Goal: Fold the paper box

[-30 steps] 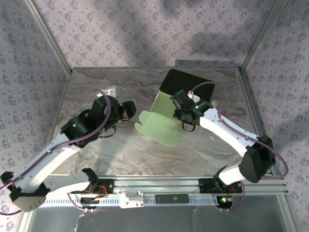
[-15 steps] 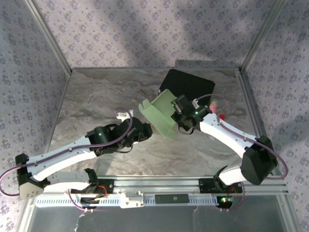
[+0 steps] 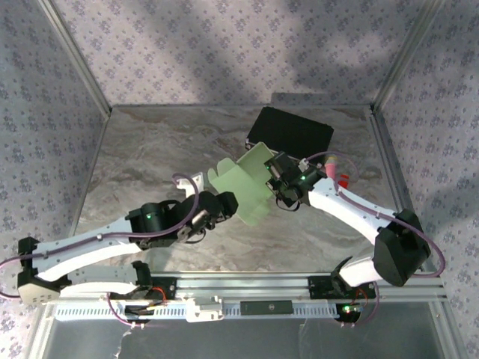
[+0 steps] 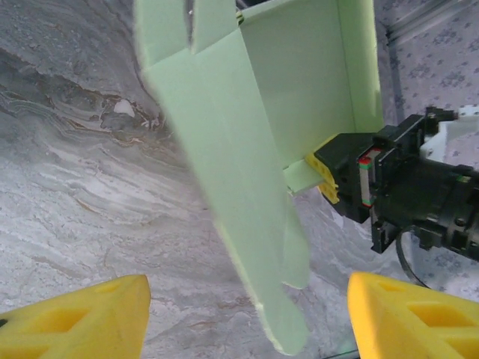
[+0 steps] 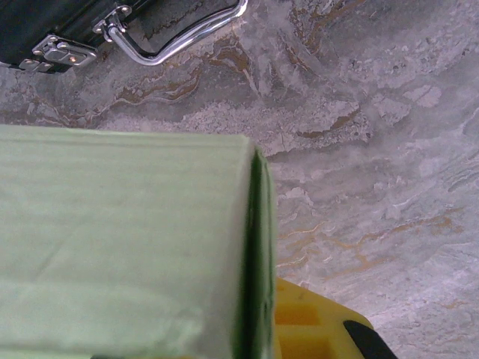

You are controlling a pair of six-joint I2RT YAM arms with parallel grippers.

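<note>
– Paper box (image 3: 243,187): where is it?
– Held up over the middle of the tabletop (image 3: 150,149), half folded. The left wrist view shows the right fingers (image 4: 323,166) pinching one wall.
– And the left fingers (image 4: 75,321)?
– Spread wide, empty, just above its hanging flap. The right wrist view adds the black case (image 3: 292,133) and its metal handle (image 5: 179,41).

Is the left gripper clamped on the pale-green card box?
No: left gripper is open, yellow fingers wide apart, clear of the pale-green card box.
</note>
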